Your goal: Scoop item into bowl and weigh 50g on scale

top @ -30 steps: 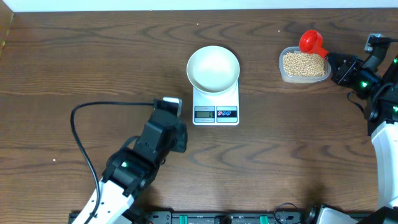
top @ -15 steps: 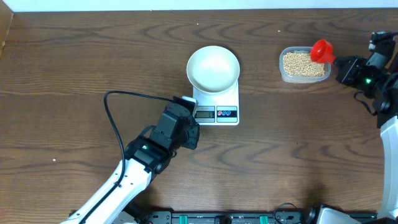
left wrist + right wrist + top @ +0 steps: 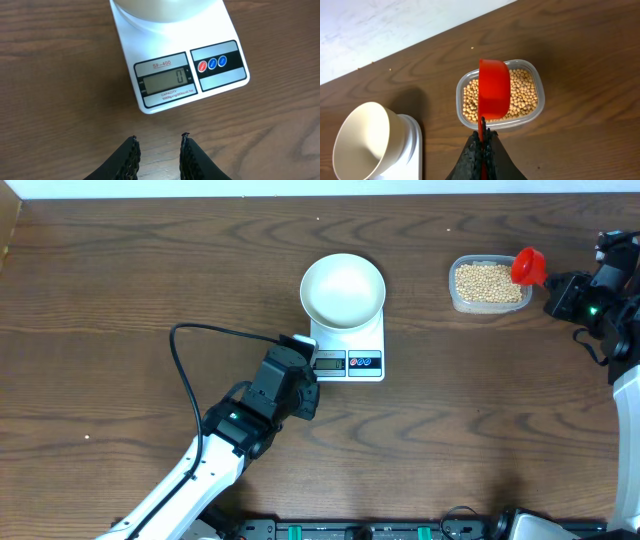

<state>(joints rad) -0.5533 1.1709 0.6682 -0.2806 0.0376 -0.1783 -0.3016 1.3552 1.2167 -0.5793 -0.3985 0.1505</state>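
L fingers (image 3: 127, 160) stand apart w/ bare worktop (image 3: 60, 100) between them, nothing gripped. They hang just short of the scale (image 3: 165, 50), at its front-L corner. Display (image 3: 167, 80) faces the wrist cam & reads 0. Beside it sit three round buttons (image 3: 212, 63), one red, two blue. Bowl (image 3: 160, 10) sits on the scale's back half, only its lower wall in wrist view. Overhead, bowl (image 3: 343, 288) shows a plain white inside & covers most of the platform. L arm reaches in from the bottom-L, a black cable (image 3: 175, 360) looping off behind it.

R fingers (image 3: 487, 150) are pressed together on the thin handle of a red scoop (image 3: 494, 90), pinching it. Scoop cup points away from the wrist, over the tub (image 3: 540, 100). Can't tell if the cup carries anything. Beans (image 3: 522, 95) fill the tub as a loose tan layer. Overhead, scoop (image 3: 527, 266) is at the tub's (image 3: 455, 292) R end, the beans (image 3: 485, 280) L of it. Tub sits well R of the scale (image 3: 347, 340), apart from it, near the worktop's back edge. R arm comes in from the R edge.
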